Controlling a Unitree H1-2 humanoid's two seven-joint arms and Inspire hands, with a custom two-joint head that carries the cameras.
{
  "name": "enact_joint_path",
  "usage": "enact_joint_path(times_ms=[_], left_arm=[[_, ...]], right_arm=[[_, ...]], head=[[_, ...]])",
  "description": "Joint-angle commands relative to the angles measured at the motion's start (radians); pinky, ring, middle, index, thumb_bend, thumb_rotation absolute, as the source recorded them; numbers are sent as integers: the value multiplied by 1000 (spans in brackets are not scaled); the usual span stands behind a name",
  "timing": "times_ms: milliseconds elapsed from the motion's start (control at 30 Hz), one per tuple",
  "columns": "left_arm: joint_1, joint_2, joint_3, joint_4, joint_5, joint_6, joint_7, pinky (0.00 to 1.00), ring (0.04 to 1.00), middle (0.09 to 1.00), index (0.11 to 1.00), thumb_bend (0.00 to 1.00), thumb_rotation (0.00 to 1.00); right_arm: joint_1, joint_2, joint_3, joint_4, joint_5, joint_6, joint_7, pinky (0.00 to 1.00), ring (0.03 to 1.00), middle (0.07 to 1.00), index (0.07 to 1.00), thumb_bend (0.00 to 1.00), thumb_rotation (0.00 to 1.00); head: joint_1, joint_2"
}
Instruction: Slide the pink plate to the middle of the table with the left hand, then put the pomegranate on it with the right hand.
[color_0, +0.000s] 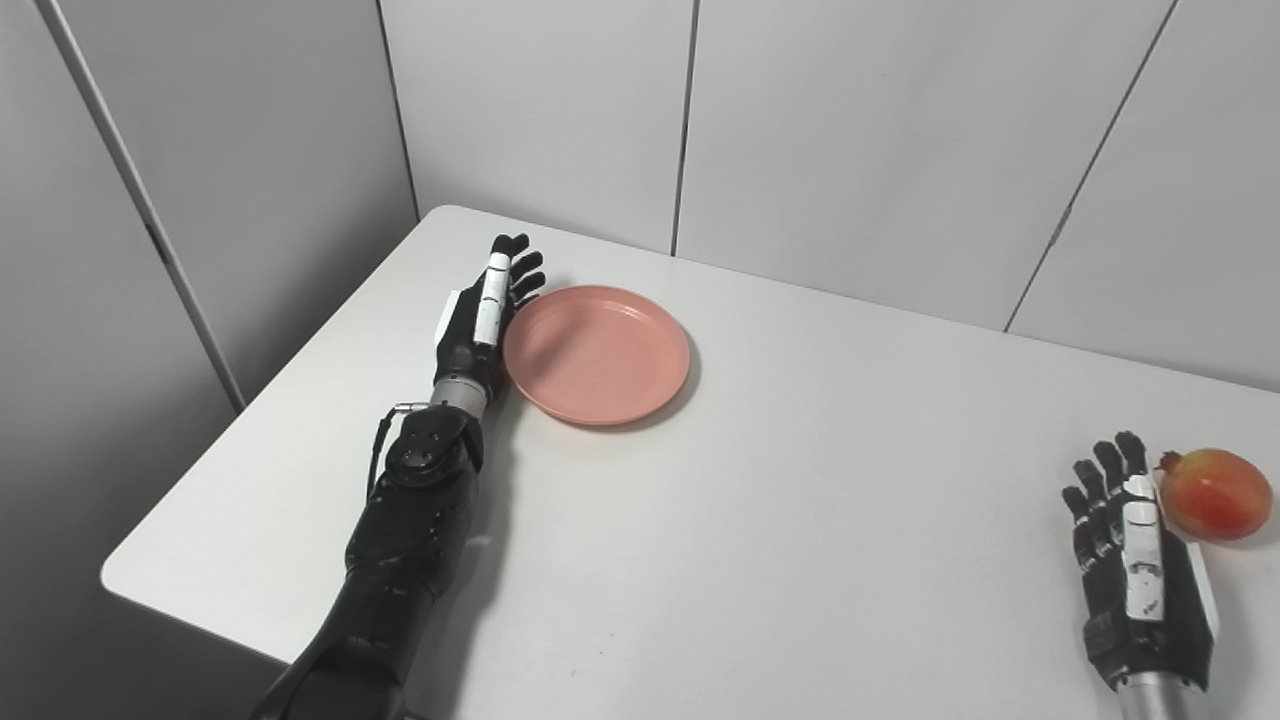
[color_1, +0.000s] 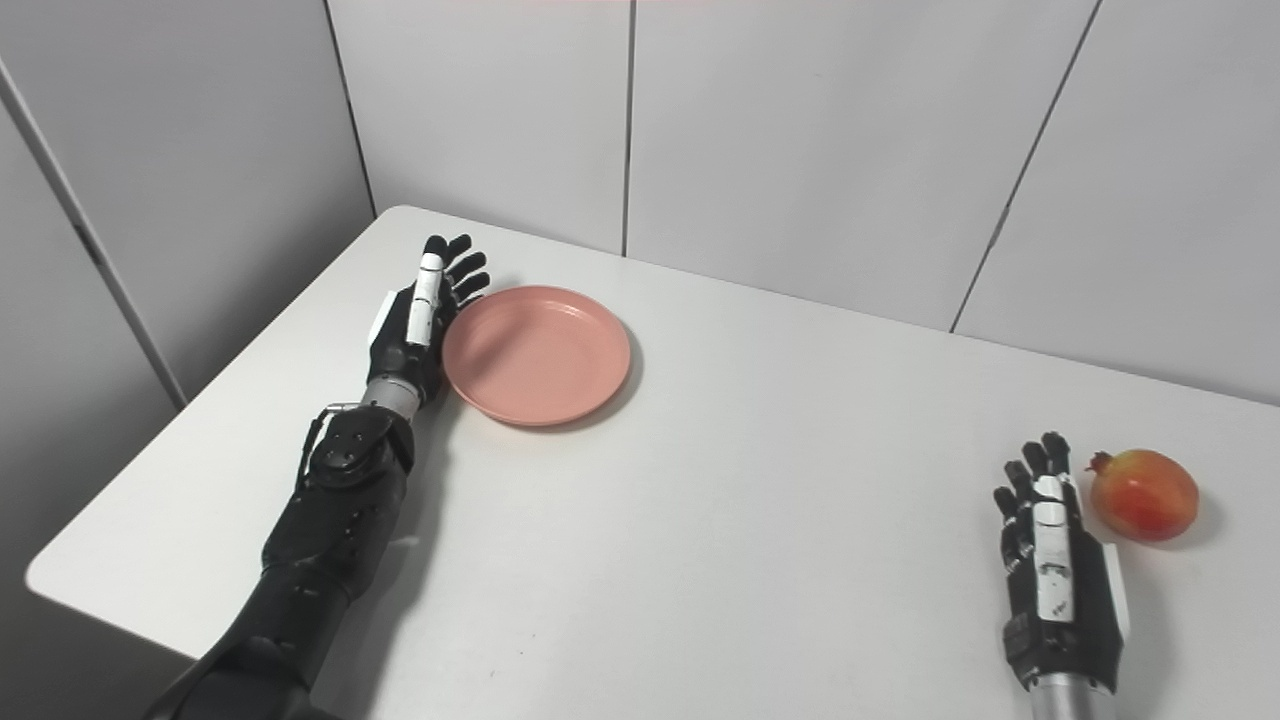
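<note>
The pink plate (color_0: 597, 353) sits flat and empty on the white table (color_0: 760, 520), in the far left part of the surface, near the far left corner and set in from both the far edge and the left edge. It is right side up, its raised rim plain all round.

The left hand (color_0: 483, 320) lies against the plate's left rim, set on edge with the palm turned toward the plate. Its fingers (color_0: 513, 262) are stretched out toward the far edge and held close together, curling slightly round the far left of the rim; they hold nothing. Contact between palm and rim looks likely, though the exact touching line is hidden by the hand itself. The black forearm (color_0: 405, 540) runs back from the hand to the near edge of the table.

The pomegranate (color_1: 1143, 494), red and orange with its small crown pointing left, rests on the surface near the right edge, well apart from the plate.

The right hand (color_1: 1055, 575) lies just beside the pomegranate, on its left and slightly nearer the near edge. The back of the hand faces right; its fingers (color_1: 1030, 475) are extended, a little apart, pointing toward the far edge, and are closed on nothing. From the left eye view the fingertips appear close to the fruit; whether they touch cannot be told.
</note>
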Motion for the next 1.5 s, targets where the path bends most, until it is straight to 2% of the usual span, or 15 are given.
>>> enact_joint_path(times_ms=[0, 267, 533, 633, 767, 1167, 1467], left_arm=[[-33, 2, -11, -44, 17, 8, -13, 894, 889, 892, 880, 673, 1000], [-21, -30, -40, -84, 48, 30, -11, 927, 895, 900, 889, 661, 1000], [-16, -74, -54, -137, 39, 104, -17, 903, 896, 898, 889, 636, 1000], [-12, -86, -78, -142, 58, 127, -21, 910, 901, 902, 892, 649, 1000], [-9, -94, -99, -131, 80, 112, -31, 900, 915, 917, 909, 631, 1000], [-11, -118, -139, -118, 108, 100, -42, 932, 927, 931, 922, 636, 1000], [-2, -131, -180, -141, 139, 100, -43, 941, 934, 942, 940, 628, 1000]], right_arm=[[-28, -9, -2, -35, 0, -15, 3, 1000, 1000, 1000, 1000, 650, 844], [-26, -4, -2, -50, -4, -2, -5, 1000, 1000, 1000, 1000, 660, 836], [-26, -3, -1, -66, 0, 10, -6, 1000, 1000, 1000, 1000, 654, 834], [-25, -5, 2, -71, -5, 14, -7, 1000, 1000, 1000, 1000, 660, 834], [-27, -3, 0, -71, -6, 17, -11, 1000, 1000, 1000, 1000, 690, 826], [-33, -3, -1, -64, -6, 13, -11, 1000, 1000, 1000, 1000, 676, 836], [-34, 1, 6, -67, -17, 14, -15, 1000, 1000, 1000, 1000, 663, 855]], head=[[1, 1], [-4, 5], [-9, 14], [-8, 15], [-9, 15], [-18, 20], [-81, 35]])
